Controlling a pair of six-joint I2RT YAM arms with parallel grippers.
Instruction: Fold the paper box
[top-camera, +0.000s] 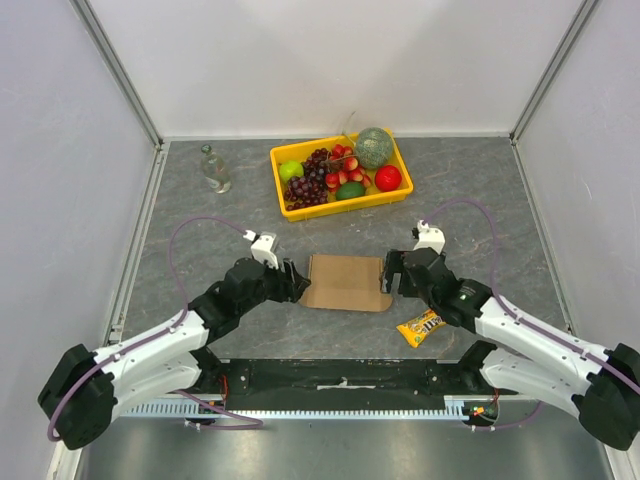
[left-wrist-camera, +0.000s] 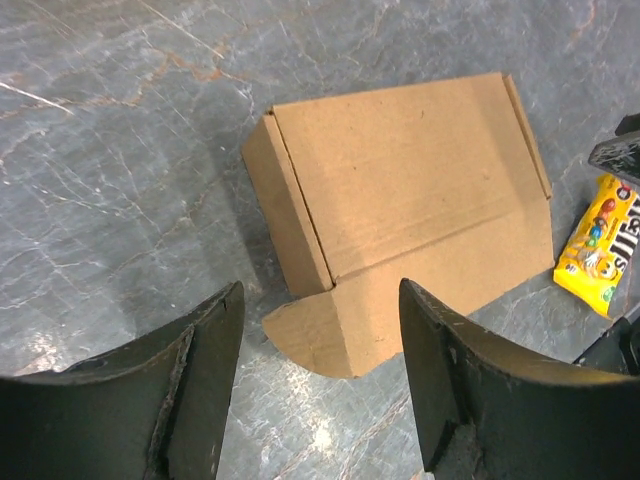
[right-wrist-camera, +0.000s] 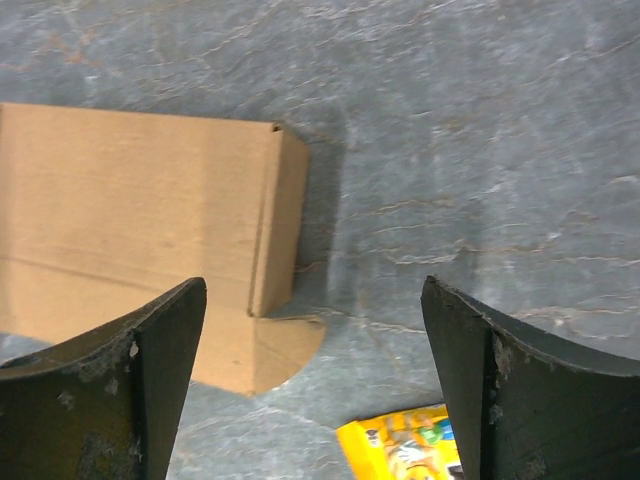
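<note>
Left claw (left-wrist-camera: 320, 292) part open, paper box (left-wrist-camera: 400, 190) just ahead, yellow candy packet (left-wrist-camera: 600, 245) beside

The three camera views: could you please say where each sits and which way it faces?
Top external: above and behind, looking down on the table, paper box and fruit tray; left arm and right arm show, bases at bottom.
Left wrist: on the left arm, facing the paper box past the open left fingers.
Right wrist: on the right arm, facing the box's other end past the open right fingers.
Shared: all three show the box and candy packet.
</note>
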